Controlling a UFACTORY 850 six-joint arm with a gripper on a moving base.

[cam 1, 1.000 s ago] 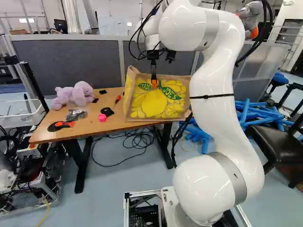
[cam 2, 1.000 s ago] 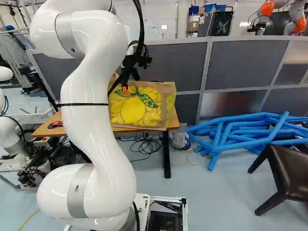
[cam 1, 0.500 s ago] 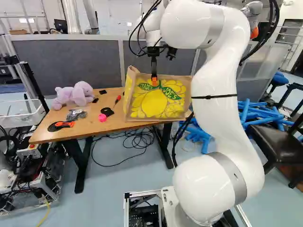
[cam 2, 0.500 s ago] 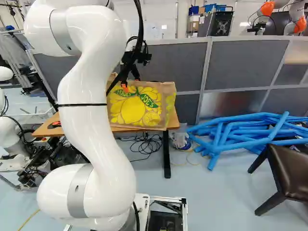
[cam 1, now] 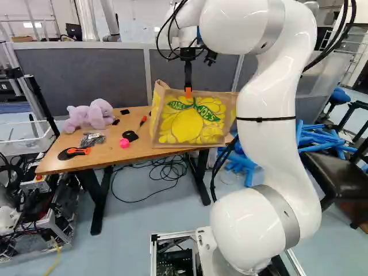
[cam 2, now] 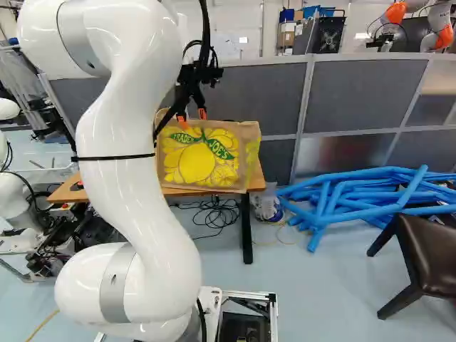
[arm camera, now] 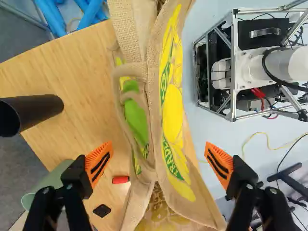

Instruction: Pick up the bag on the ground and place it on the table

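Plainly, the bag [cam 1: 188, 125] stood on the table [cam 1: 106, 154] in the left base view, plush toy [cam 1: 89, 115] at its nine o'clock, spread gripper [cam 2: 192, 119] at twelve.

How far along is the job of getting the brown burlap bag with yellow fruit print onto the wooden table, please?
It looks nearly finished: the bag stands upright on the table, near its edge. Nothing is in hand; the black gripper is open, its orange pads apart on either side. Probably only moving the arm clear is left.
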